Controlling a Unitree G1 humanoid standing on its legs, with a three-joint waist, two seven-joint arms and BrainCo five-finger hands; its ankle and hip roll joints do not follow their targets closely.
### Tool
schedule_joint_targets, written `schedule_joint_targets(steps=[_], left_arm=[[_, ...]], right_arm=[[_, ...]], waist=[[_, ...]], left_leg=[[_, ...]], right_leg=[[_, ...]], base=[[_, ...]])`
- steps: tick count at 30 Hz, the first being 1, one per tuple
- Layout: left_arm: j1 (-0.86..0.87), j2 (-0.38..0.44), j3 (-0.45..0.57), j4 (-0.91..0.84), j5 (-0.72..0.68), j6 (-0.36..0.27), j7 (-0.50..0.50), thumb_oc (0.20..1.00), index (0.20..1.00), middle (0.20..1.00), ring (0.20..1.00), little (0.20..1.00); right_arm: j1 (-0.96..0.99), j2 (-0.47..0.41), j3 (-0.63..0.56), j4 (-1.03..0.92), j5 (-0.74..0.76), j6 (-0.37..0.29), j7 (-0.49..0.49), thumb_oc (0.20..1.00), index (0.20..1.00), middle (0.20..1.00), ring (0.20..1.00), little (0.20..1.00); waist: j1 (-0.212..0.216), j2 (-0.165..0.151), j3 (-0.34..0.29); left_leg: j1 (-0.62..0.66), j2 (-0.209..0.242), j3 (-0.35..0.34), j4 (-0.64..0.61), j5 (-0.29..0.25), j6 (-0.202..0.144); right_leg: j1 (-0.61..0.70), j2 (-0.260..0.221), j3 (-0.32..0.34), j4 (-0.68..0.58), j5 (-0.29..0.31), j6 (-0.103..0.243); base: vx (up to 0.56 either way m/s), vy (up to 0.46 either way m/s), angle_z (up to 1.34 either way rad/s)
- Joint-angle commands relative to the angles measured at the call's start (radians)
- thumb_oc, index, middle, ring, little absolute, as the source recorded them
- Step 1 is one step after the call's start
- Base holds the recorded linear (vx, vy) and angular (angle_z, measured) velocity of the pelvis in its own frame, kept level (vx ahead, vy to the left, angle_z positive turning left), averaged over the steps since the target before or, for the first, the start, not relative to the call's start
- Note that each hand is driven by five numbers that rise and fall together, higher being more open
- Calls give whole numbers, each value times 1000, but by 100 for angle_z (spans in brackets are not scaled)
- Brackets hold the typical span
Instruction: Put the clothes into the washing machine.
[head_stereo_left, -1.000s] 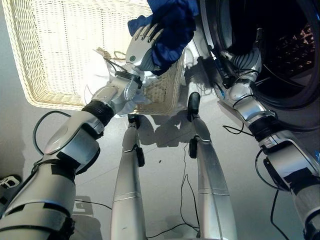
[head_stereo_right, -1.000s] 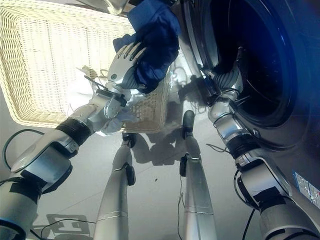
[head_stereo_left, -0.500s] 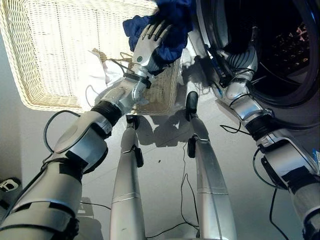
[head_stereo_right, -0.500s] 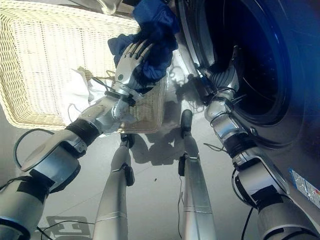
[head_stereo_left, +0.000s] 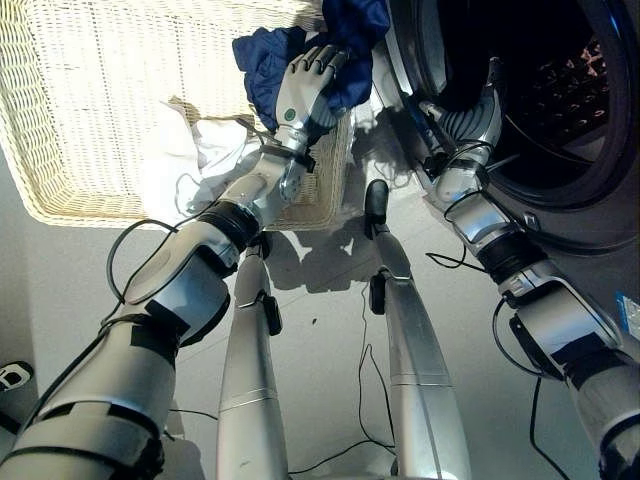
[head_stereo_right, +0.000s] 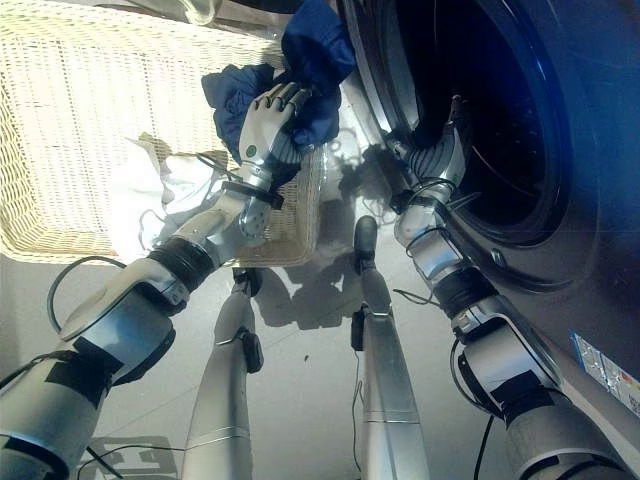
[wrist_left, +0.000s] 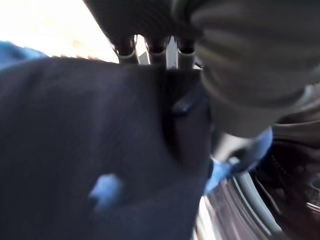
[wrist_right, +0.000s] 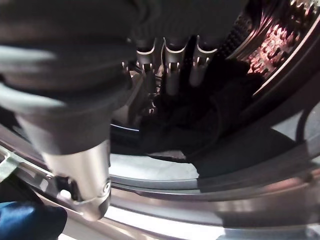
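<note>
Holding: the left hand (head_stereo_left: 303, 88) is only now closing its fingers on a bunched blue garment (head_stereo_left: 345, 40), still lying over the right-hand rim of the wicker basket (head_stereo_left: 90, 110); in the left wrist view dark blue cloth lies across the palm under the fingers (wrist_left: 150, 47).
Reason for grip: judged, the hand is closing on the cloth to grasp it before taking it to the washing machine (head_stereo_left: 520, 110), which stands just beside the basket.
Garment position: between basket and machine, its upper end against the door opening; not yet inside the drum.
Basket contents: a white garment (head_stereo_left: 185, 160) lies crumpled on the basket floor near the left forearm, apart from the blue one and touched by neither hand.
Right hand: the right hand (head_stereo_right: 440, 150) reaches over the door seal into the drum opening; the right wrist view shows its fingers (wrist_right: 172, 70) extended toward a dark cloth (wrist_right: 195, 120) in the mouth of the drum. They do not grip that cloth.
Reason for reach: judged, it is tending cloth at the drum mouth to keep the way open for the next piece.
Writing: a small label (head_stereo_right: 600, 368) on the machine front carries print too small to read.
Progress: judged part done; two pieces remain outside.
</note>
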Motion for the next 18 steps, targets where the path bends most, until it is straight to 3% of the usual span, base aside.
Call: schedule_joint_targets(steps=[1, 18], left_arm=[[0, -24, 24, 53, 29, 1, -29, 200, 200, 200, 200, 200], [13, 10, 51, 79, -34, -30, 18, 200, 200, 200, 200, 200]], right_arm=[[-7, 17, -1, -38, -29, -35, -33, 1000, 1000, 1000, 1000, 1000], [5, 4, -5, -58, -25, -58, -27, 1000, 1000, 1000, 1000, 1000]], waist=[[4, -27, -20], [8, -18, -20]], left_leg=[[-7, -63, -22, 34, -41, 20], [-7, -65, -26, 30, -35, 16]], right_leg=[[33, 71, -21, 3, 29, 112], [30, 63, -18, 0, 33, 114]], base=[[0, 0, 0], [0, 0, 0]])
